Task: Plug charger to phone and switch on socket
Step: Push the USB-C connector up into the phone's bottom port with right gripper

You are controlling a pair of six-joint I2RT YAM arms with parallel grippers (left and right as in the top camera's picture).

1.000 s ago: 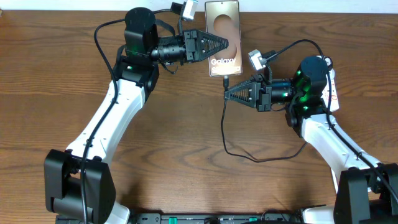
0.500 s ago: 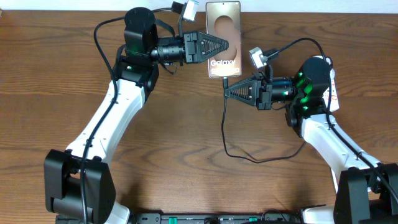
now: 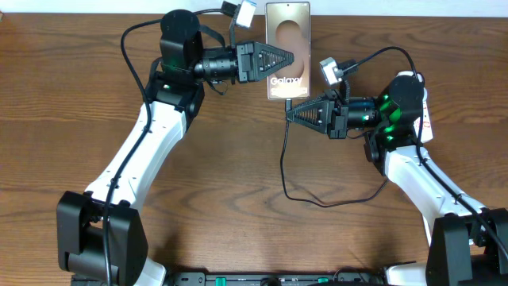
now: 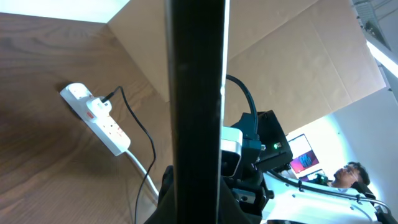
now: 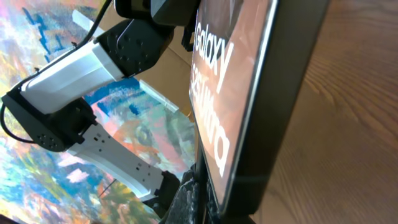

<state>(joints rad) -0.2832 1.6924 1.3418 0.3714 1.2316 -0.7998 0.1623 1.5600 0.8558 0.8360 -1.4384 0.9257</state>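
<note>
The left tool [image 3: 287, 57] is shut tight on the side of the flat brown-grey phone [image 3: 287, 32], at the far side of the brown wooden counter [image 3: 238, 183]. The right tool [image 3: 290, 116] pinches the thin black charger cable [image 3: 284, 167] just below the phone's bottom end. The long white socket strip [image 4: 99, 118] lies by the right arm.

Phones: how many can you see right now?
1. The phone is at the table's far edge in the left gripper; the right gripper holds the charger by its far end. Others may be hidden.
</note>
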